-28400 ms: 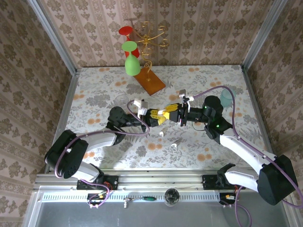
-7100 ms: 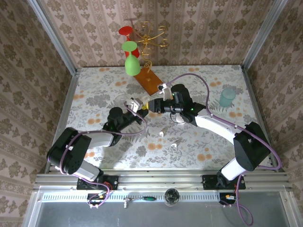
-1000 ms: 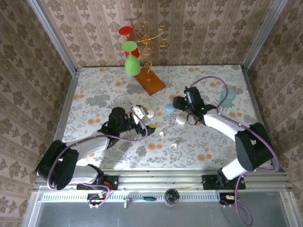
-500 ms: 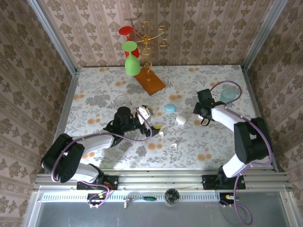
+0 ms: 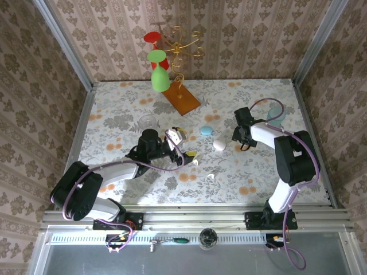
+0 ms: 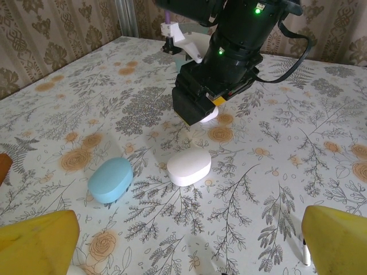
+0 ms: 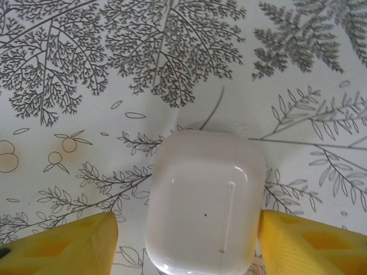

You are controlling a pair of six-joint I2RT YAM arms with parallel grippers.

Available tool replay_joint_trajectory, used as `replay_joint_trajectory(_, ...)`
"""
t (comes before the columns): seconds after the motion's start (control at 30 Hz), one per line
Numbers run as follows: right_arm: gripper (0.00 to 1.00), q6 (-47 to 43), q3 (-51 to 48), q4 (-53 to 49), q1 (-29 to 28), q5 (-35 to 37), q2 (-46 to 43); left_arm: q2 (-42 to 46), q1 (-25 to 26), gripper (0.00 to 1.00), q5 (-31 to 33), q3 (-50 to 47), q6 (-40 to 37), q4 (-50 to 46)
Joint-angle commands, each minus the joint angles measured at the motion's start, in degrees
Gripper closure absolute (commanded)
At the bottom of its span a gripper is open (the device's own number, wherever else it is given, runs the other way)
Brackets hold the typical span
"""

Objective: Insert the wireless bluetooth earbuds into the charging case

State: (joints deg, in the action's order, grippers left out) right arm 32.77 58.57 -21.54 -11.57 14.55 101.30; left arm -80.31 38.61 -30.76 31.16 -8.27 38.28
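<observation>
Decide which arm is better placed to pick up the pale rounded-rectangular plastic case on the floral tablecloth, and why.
Right. Its hand hangs directly over the pale rounded-rectangular plastic case, straddling it. The left hand is open but farther off, beyond the blue pebble case and white pebble case.

My 2 tiny white earbuds lie loose and apart just below centre; my closed white charging case lies flat, right of centre.
</observation>
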Motion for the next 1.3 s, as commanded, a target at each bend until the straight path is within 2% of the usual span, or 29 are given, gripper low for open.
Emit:
replay_joint_trajectory(0.0, 0.40, -0.21, 2.00, -2.08, 0.60, -0.60, 1.61, -0.46, 0.25, 0.00, 0.23, 0.13, 0.09, 3.23)
replay_joint_trajectory(0.3, 0.53, -1.44, 5.37, -6.00, 0.99, -3.94, 4.79, 0.20, 0.24, 0.00, 1.81, 0.21, 0.50, 1.84)
replay_joint_trajectory(0.47, 0.55, -4.04, 3.62, -3.63, 0.70, -4.48, 1.77, 0.57, 0.14, 0.00, 4.30, 0.26, 1.43, 0.55)
replay_joint_trajectory(0.67, 0.57, -12.41, -2.56, 5.00, 0.23, -10.01, -7.51, 1.29, -0.67, 0.00, 12.25, 5.23, 3.16, -15.27)
replay_joint_trajectory(0.73, 0.57, -15.50, -3.76, 7.18, 0.08, -13.19, -9.94, 1.43, -1.20, 0.02, 14.43, 7.25, 6.11, -20.64)
replay_joint_trajectory(0.77, 0.57, -17.10, -4.36, 8.22, -0.38, -14.06, -11.29, 1.72, -1.75, 0.05, 14.25, 8.33, 7.72, -23.47)
replay_joint_trajectory(0.93, 0.56, -22.17, -4.17, 8.38, -3.28, -15.61, -15.43, 5.91, -3.42, 0.05, 13.35, 8.33, 16.31, -32.77)
replay_joint_trajectory(1.0, 0.56, -25.14, -4.77, 10.06, -4.77, -17.52, -17.09, 8.98, -4.12, 0.00, 9.82, 6.58, 16.67, -33.62)
replay_joint_trajectory(1.1, 0.56, -30.08, -4.69, 10.91, -8.03, -18.30, -18.82, 13.72, -4.77, 0.00, 11.10, 5.94, 19.29, -36.56)
replay_joint_trajectory(1.13, 0.56, -31.87, -4.51, 10.89, -9.18, -18.40, -19.09, 14.92, -5.04, 0.00, 10.19, 6.18, 19.35, -37.24)
replay_joint_trajectory(1.2, 0.56, -36.03, -4.51, 11.55, -11.80, -18.61, -19.96, 16.49, -5.55, 0.00, 4.50, 6.17, 16.98, -36.16)
replay_joint_trajectory(1.27, 0.56, -40.03, -4.59, 12.07, -13.75, -19.93, -20.73, 16.40, -6.50, 0.00, 4.22, 6.45, 19.51, -35.29)
